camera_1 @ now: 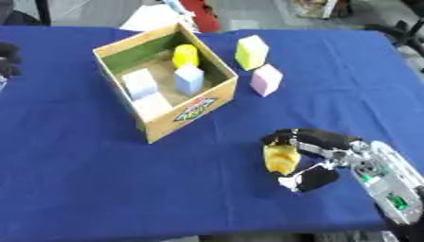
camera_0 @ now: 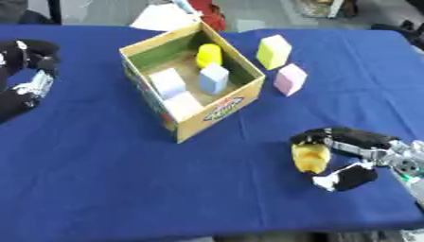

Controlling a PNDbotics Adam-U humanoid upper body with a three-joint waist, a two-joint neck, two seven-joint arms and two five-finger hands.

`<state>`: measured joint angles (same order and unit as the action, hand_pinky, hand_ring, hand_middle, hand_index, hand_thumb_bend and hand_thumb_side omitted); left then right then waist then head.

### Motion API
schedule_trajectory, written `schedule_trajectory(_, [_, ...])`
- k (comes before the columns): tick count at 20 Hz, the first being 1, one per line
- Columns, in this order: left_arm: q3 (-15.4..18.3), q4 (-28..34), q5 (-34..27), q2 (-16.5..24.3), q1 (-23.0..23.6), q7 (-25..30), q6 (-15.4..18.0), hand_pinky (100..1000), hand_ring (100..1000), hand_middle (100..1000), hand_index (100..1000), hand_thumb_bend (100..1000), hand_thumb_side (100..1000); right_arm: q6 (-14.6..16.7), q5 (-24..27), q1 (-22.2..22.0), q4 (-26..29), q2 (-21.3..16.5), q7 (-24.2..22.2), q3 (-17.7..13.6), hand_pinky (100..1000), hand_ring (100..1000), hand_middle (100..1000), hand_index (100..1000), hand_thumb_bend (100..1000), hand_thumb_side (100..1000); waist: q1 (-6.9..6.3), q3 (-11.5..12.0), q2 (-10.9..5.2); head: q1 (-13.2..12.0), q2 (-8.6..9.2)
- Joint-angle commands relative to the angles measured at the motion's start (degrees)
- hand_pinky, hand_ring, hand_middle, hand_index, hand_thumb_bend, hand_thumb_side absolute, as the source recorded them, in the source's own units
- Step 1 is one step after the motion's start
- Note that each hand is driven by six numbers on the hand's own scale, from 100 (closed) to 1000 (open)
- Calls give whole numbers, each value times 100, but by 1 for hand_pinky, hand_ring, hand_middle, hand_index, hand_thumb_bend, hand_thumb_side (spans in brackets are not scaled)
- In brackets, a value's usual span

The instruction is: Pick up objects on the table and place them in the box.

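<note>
An open cardboard box (camera_0: 217, 114) stands on the blue table, holding a yellow object (camera_0: 208, 55), a pale blue block (camera_0: 214, 78) and two white blocks (camera_0: 168, 82). Right of the box stand a yellow-green block (camera_0: 274, 51) and a pink block (camera_0: 290, 79). At the lower right my right hand (camera_0: 352, 142) curls its fingers and thumb around a yellow-orange object (camera_0: 310, 158) low over the cloth. My left hand (camera_0: 29, 59) is at the left edge, away from the box, fingers curled and holding nothing.
The blue cloth-covered table (camera_0: 99, 160) stretches wide in front of the box. White paper (camera_0: 164, 19) and a red item (camera_0: 211, 14) lie beyond the far edge behind the box.
</note>
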<state>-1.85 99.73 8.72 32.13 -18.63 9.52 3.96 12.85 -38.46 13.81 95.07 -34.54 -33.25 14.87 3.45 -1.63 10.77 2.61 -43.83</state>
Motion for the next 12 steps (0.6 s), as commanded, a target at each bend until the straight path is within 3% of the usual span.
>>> schedule_trajectory(1, [67,136,-12,38,-36,9,-21,720,603,622,788,100,615,-79,-548,108,81,-175,311,-155,851,890,911,992,229,440,52,-3,-94,-13,-29])
schedule_trajectory(7, [62,125,-13,-37,-7,14,-34,719,602,621,788,100,622,-99,-1426,249,33,-108,691,-181,859,895,908,988,214,383,42,24,-70,-6,-28])
schedule_trajectory(10, [74,125,-9,-43,14,7,-39,719,601,621,788,100,625,-63,-1586,259,34,-94,859,-227,857,884,894,981,195,302,39,33,-59,-16,-29])
schedule_trajectory(12, [80,119,-10,-53,25,0,-48,719,601,620,787,100,626,-27,-1746,255,14,-102,948,-242,840,847,848,948,165,202,41,34,-57,-13,-29])
